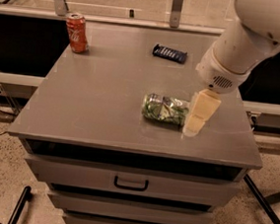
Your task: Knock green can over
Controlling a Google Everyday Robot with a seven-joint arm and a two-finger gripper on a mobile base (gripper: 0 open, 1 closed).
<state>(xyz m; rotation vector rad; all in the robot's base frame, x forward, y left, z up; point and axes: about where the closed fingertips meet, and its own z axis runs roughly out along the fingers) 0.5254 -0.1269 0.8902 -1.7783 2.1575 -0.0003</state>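
The green can (164, 109), green and white patterned, lies on its side on the grey cabinet top (107, 96), right of centre, its long axis running left to right. My gripper (197, 120), with cream-coloured fingers pointing down, hangs just to the right of the can's right end, close to the surface near the right front part of the top. The white arm reaches in from the upper right.
A red cola can (77, 32) stands upright at the back left corner. A dark blue packet (170, 53) lies flat at the back middle. The cabinet has drawers below with a black handle (130, 184). Metal rails run behind.
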